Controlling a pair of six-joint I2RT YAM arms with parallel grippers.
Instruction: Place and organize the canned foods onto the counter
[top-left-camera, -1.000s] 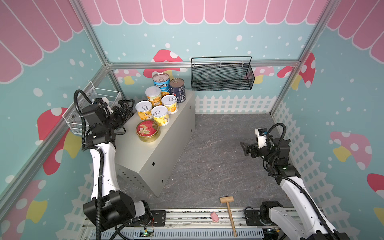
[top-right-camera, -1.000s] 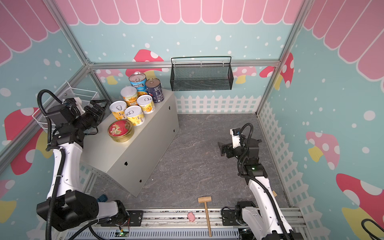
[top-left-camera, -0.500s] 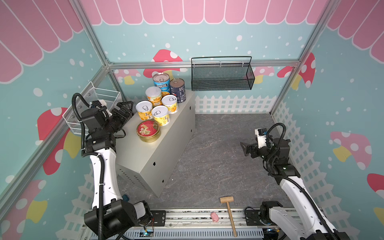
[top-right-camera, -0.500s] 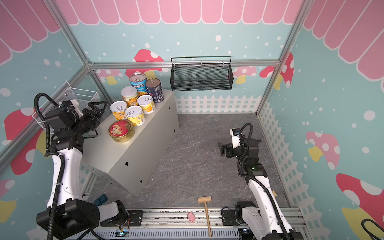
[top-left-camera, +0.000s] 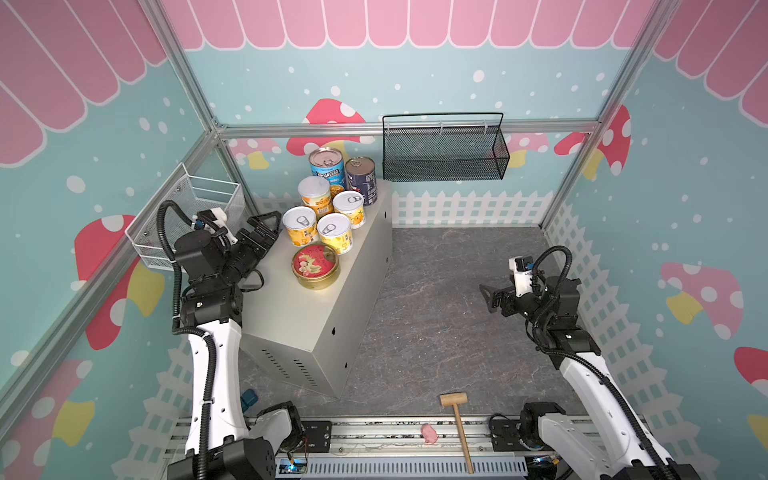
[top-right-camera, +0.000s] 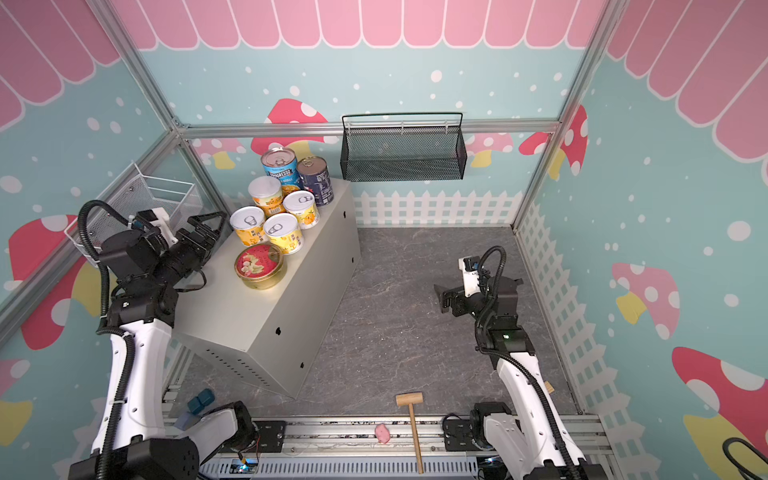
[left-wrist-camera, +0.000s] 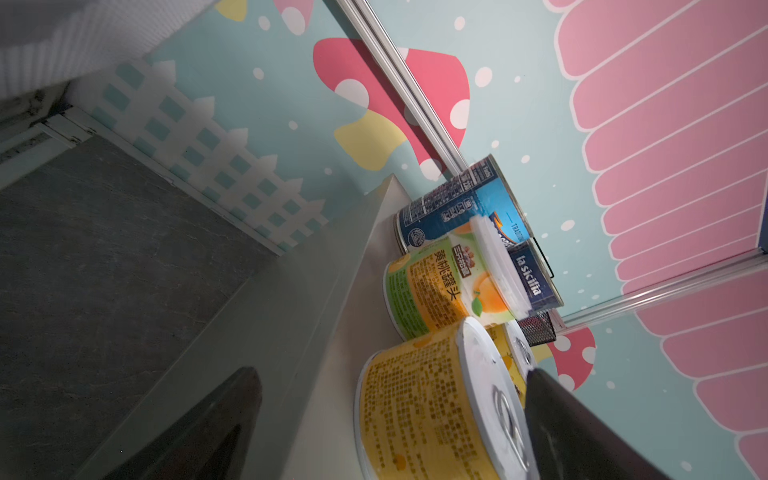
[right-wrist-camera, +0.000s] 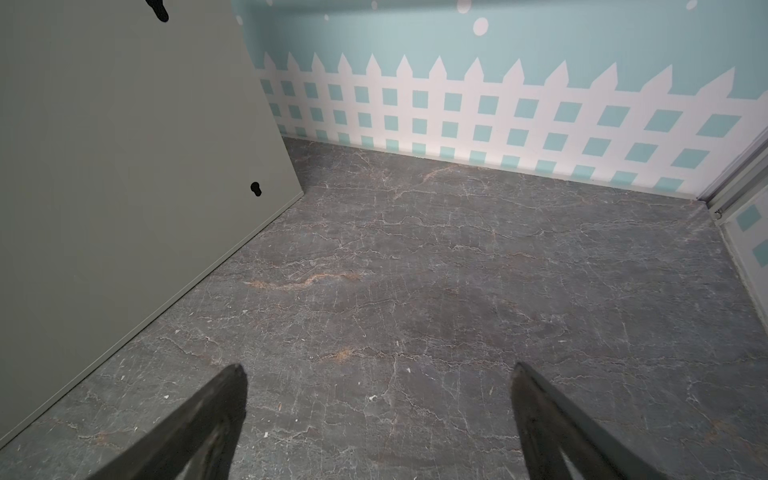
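Okay, nearest first: wooden mallet (top-left-camera: 455, 419) and pink toy (top-left-camera: 429, 433) sit at 6 o'clock by the rail. Right gripper (top-left-camera: 486, 298) is at 3 o'clock over bare floor, jaws spread wide, holding nothing. Counter (top-left-camera: 307, 316) runs from 7 toward 11 o'clock. Left gripper (top-left-camera: 270, 232) is at 9 o'clock by the counter's edge, jaws fully spread, empty, near the four yellow cans (top-left-camera: 334, 235). All cans stand on the counter's far half: red-lidded tin (top-left-camera: 315, 265) nearest, yellow ones behind it, Progresso can (top-left-camera: 327, 166) and navy can (top-left-camera: 360, 174) farthest.
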